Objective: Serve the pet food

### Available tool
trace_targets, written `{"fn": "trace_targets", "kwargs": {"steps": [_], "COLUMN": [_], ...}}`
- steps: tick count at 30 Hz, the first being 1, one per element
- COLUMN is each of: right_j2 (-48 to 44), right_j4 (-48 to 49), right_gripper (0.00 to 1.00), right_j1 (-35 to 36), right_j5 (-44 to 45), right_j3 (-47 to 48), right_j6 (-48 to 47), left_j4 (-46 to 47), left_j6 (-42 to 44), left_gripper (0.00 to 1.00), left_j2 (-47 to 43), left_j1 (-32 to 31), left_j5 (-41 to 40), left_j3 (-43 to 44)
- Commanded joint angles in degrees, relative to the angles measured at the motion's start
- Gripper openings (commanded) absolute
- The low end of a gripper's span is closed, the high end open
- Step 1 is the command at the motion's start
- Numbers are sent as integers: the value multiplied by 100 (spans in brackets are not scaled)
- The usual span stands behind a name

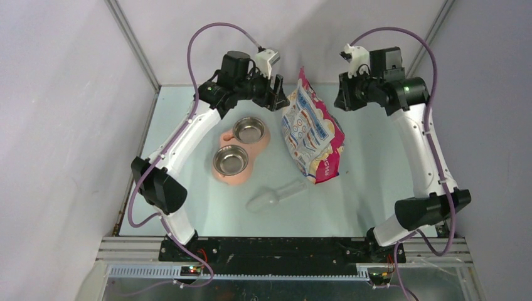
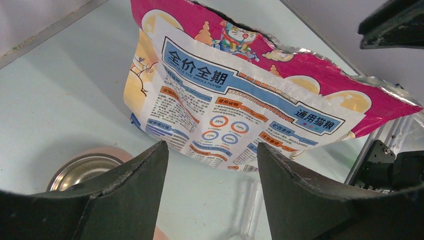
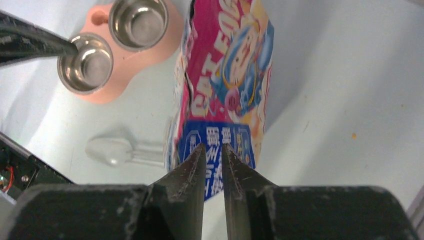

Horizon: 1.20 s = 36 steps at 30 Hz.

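Flanking the cat food bag (image 1: pixel 312 128), the left gripper (image 2: pixel 212 150) gapes wide, the right gripper (image 3: pixel 213 147) narrow, both empty. No pet food shows, presumably bagged: loose, light, spill-prone, better lifted with the plastic scoop (image 1: pixel 276 195).

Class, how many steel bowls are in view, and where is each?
2. Both sit in the pink holder left of the cat food bag: the far bowl toward the back wall, the near bowl toward the arm bases. No others seem hidden.
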Motion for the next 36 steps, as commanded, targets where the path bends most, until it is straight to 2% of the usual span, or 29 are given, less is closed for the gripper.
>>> {"fn": "trace_targets", "kwargs": {"steps": [1, 5, 17, 20, 26, 29, 36], "right_j2": [-489, -683, -974, -905, -710, -646, -622], "right_j4": [-267, -363, -577, -563, -477, -499, -517], "right_gripper": [22, 31, 33, 32, 29, 28, 28], "right_j1": [-203, -509, -751, -725, -583, -554, -375], "right_j5": [-343, -963, -1844, -1815, -1032, -985, -1011], "right_j3": [-372, -424, -842, -756, -718, -695, -695], "right_j6": [-139, -44, -232, -238, -255, -273, -278], "left_j4": [53, 44, 56, 39, 19, -2, -28], "left_j6": [142, 140, 92, 123, 235, 448, 846], "left_gripper": [73, 73, 73, 73, 73, 73, 73], "left_j2": [-112, -100, -82, -82, -106, -112, -28], "left_j1": [-39, -39, -98, -99, -137, -187, -423], "left_j5": [51, 15, 19, 20, 52, 327, 389], "left_j3": [71, 31, 91, 89, 91, 114, 213]}}
